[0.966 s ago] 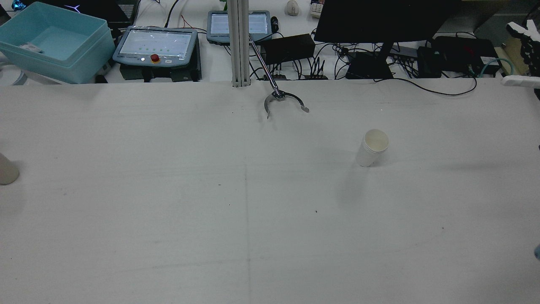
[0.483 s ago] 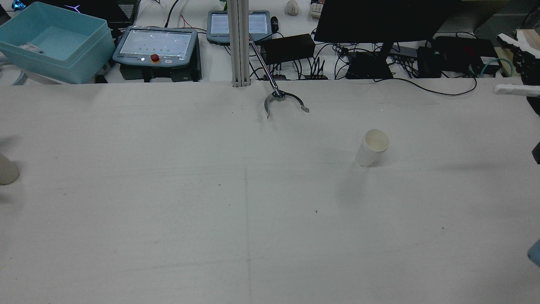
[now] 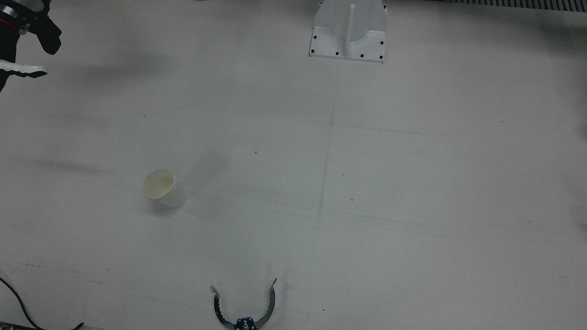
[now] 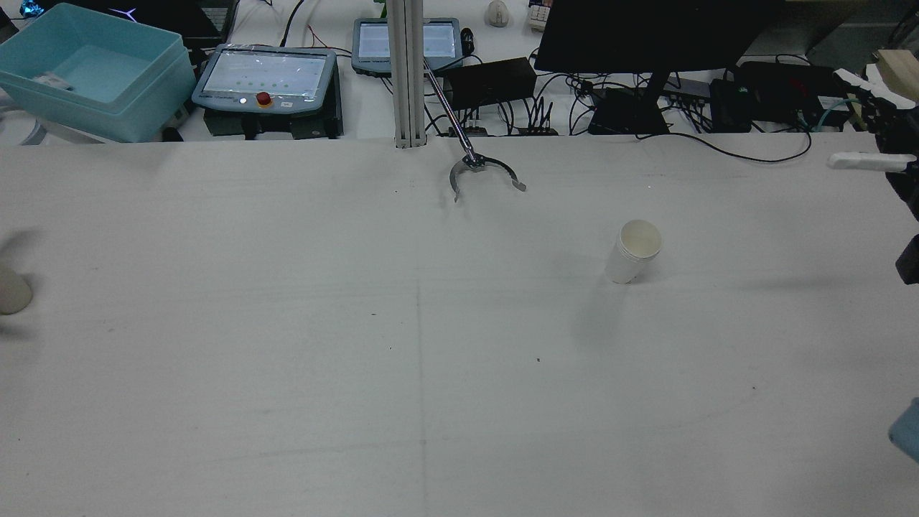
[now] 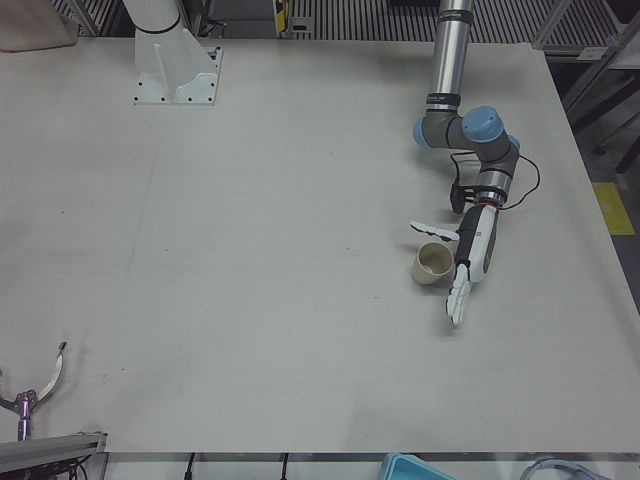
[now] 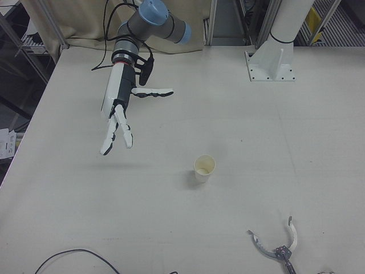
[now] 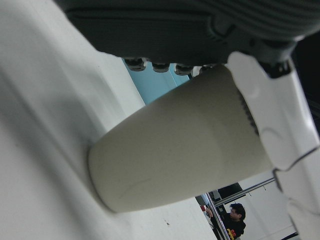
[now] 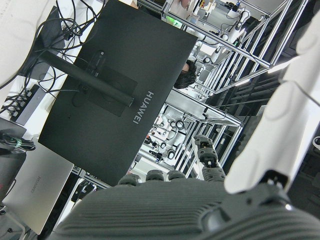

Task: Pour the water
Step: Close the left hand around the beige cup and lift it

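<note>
table [image 3: 412, 183]: white | on it: two paper cups [image 3: 159, 187] [image 5: 434, 264], metal claw tool [image 3: 244, 311]

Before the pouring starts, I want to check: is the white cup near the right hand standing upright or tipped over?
Upright: the white cup stands on its base, its open rim facing up.

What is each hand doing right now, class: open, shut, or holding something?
Left hand: open, fingers spread beside a beige cup, not gripping it.
Right hand: open, held above the table, holding nothing.
</note>
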### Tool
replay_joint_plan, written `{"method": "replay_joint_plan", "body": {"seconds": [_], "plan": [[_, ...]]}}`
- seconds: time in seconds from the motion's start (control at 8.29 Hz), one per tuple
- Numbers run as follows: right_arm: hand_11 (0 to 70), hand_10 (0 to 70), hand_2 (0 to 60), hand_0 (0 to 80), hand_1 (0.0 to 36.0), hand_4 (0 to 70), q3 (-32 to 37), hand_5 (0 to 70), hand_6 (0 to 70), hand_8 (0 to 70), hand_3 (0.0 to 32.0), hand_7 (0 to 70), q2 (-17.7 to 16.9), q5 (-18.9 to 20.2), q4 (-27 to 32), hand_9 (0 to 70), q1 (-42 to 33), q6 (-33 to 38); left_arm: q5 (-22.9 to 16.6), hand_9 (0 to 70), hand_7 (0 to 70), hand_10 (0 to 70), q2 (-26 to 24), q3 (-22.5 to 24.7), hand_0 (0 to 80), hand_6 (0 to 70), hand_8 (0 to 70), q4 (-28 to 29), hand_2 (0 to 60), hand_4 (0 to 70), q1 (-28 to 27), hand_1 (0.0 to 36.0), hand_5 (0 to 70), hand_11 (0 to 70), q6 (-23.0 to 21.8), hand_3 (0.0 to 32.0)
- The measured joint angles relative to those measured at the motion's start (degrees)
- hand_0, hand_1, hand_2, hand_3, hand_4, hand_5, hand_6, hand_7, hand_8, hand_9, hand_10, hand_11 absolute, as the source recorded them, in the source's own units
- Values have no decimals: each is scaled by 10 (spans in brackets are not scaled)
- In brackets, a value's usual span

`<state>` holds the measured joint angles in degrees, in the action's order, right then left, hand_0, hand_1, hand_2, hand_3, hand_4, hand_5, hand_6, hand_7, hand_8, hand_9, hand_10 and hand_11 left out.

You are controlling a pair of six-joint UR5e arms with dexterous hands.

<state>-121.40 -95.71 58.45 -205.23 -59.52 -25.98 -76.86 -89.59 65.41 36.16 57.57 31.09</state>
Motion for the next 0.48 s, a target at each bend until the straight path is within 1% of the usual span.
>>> {"method": "replay_joint_plan", "body": {"seconds": [0.48], "plan": [[5, 0, 0, 463, 92, 59, 4, 17, 12, 18, 0, 3, 1, 0, 1, 17, 2, 0, 2, 14, 0, 12, -8, -5, 485, 0, 0, 0, 0, 91, -4, 113, 0, 33, 3, 0]]}}
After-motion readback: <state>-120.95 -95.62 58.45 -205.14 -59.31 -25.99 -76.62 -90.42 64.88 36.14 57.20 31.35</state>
